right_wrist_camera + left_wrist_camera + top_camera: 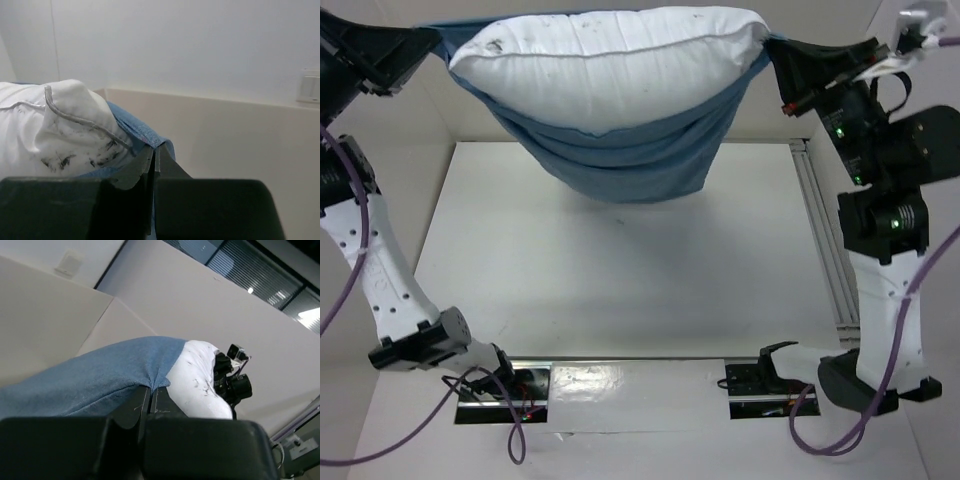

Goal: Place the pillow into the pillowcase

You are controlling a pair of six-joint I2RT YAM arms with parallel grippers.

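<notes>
A dusty-blue pillowcase [620, 165] is held slung like a hammock high above the white table [620, 280], and a plump white pillow [610, 55] is cradled in its open top with the upper half left uncovered. The left gripper [151, 392] is clenched on the cloth's left edge, and the right gripper [152, 150] is clenched on its right edge. Dark smudges are seen on the pillow near both ends.
</notes>
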